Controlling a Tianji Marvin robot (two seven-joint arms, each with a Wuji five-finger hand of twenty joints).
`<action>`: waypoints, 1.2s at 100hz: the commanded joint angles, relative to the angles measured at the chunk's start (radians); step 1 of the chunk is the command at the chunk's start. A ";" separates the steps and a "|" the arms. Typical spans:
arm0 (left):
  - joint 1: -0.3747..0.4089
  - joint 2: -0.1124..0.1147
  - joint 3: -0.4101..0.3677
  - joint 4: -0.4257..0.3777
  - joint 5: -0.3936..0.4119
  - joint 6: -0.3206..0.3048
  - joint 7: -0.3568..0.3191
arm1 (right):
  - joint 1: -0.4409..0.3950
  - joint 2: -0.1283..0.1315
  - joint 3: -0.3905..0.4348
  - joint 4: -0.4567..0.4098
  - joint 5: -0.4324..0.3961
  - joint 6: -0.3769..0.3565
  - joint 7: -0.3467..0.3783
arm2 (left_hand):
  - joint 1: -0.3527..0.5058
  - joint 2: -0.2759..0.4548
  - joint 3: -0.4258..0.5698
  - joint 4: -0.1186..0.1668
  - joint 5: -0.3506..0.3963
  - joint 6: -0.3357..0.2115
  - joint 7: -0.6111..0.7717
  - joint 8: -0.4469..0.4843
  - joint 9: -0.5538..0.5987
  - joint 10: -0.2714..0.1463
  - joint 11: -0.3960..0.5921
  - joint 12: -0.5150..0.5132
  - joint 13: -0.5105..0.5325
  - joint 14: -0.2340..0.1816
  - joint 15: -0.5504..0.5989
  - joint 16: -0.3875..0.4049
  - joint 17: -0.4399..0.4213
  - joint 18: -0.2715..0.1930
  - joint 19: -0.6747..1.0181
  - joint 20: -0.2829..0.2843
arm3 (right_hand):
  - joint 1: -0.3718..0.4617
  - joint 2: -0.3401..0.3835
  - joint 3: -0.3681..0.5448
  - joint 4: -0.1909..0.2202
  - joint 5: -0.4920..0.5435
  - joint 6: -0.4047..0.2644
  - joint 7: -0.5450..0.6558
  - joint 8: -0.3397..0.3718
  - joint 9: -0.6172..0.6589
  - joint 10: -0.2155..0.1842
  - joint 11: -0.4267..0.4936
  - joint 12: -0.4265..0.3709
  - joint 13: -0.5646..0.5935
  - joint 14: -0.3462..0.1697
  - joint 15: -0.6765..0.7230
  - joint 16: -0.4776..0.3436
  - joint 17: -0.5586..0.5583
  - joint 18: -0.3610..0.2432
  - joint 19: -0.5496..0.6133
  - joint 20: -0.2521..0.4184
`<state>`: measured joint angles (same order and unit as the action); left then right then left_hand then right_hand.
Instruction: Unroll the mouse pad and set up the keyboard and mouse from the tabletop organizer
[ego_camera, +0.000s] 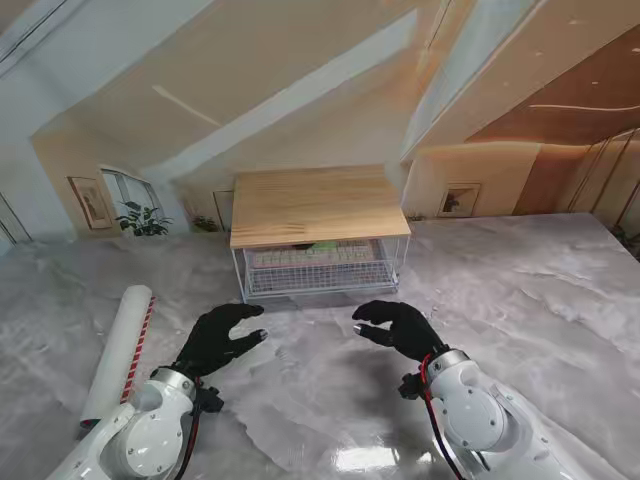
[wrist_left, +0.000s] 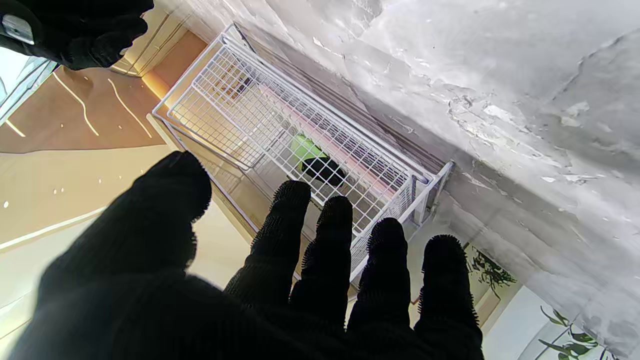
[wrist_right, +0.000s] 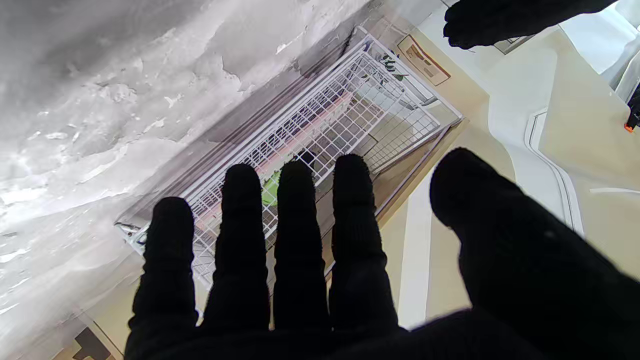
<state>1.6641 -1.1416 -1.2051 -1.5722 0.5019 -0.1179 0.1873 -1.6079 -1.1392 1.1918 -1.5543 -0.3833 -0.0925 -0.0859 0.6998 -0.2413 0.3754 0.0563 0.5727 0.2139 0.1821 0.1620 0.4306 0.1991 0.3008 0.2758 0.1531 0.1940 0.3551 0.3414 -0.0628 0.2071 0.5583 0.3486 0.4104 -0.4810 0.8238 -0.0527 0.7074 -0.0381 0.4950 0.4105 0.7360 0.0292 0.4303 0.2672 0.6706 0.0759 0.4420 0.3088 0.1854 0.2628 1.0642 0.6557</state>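
The tabletop organizer (ego_camera: 320, 205) has a wooden top over a white wire basket (ego_camera: 318, 272) and stands at the middle of the marble table. Inside the basket lie a pinkish keyboard (ego_camera: 310, 256) and a dark mouse (wrist_left: 324, 170) with a green part behind it. The rolled mouse pad (ego_camera: 120, 350), white with a red striped edge, lies on the table at my left. My left hand (ego_camera: 215, 338) and right hand (ego_camera: 398, 326), both in black gloves, hover open just in front of the basket, holding nothing. The basket's wire front (wrist_right: 320, 125) shows past my right fingers (wrist_right: 295, 240).
Grey marble table top (ego_camera: 520, 300) spreads around the organizer on both sides and in front of it. A wall with framed pictures and a potted plant (ego_camera: 142, 220) lies behind the table.
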 joint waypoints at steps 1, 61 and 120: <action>-0.002 -0.002 0.005 -0.001 -0.002 0.002 -0.021 | -0.010 -0.002 -0.002 -0.004 -0.004 0.003 0.011 | 0.003 0.018 -0.008 0.018 -0.018 -0.001 -0.018 -0.012 -0.034 -0.024 -0.008 -0.007 -0.031 -0.020 -0.009 -0.004 0.003 -0.029 -0.011 -0.011 | -0.031 0.018 -0.023 0.017 -0.027 -0.010 -0.013 -0.010 -0.030 -0.032 -0.007 -0.008 -0.039 -0.028 -0.014 -0.012 -0.016 -0.013 -0.011 -0.018; 0.035 0.004 -0.042 -0.037 0.028 -0.026 -0.025 | -0.013 -0.003 -0.001 -0.007 -0.009 0.000 0.006 | 0.008 0.012 -0.006 0.020 -0.017 0.000 -0.015 -0.011 -0.029 -0.023 -0.004 -0.006 -0.028 -0.019 -0.007 -0.003 0.005 -0.028 -0.012 -0.005 | -0.031 0.021 -0.025 0.017 -0.029 -0.010 -0.014 -0.010 -0.031 -0.030 -0.007 -0.008 -0.041 -0.027 -0.014 -0.012 -0.017 -0.014 -0.012 -0.016; 0.157 0.017 -0.242 -0.121 0.356 0.034 0.138 | 0.017 -0.006 -0.028 0.018 0.021 -0.010 0.014 | -0.020 -0.059 0.067 0.031 -0.103 0.025 -0.001 0.000 -0.109 -0.020 0.016 0.006 -0.060 -0.008 -0.027 -0.007 0.001 -0.047 -0.020 -0.010 | -0.030 0.018 -0.025 0.017 -0.037 -0.012 -0.014 -0.011 -0.031 -0.033 -0.006 -0.007 -0.043 -0.026 -0.012 -0.011 -0.018 -0.014 -0.012 -0.014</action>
<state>1.8081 -1.1314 -1.4311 -1.6916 0.8498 -0.0978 0.3121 -1.5937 -1.1406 1.1715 -1.5389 -0.3634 -0.0976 -0.0898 0.6968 -0.2810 0.4212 0.0676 0.5011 0.2338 0.1839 0.1616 0.3691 0.1978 0.3215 0.2797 0.1396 0.1938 0.3494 0.3358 -0.0545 0.1947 0.5600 0.3484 0.4104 -0.4816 0.8155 -0.0525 0.7074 -0.0381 0.4950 0.4102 0.7360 0.0291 0.4303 0.2671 0.6706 0.0759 0.4420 0.3087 0.1784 0.2628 1.0624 0.6557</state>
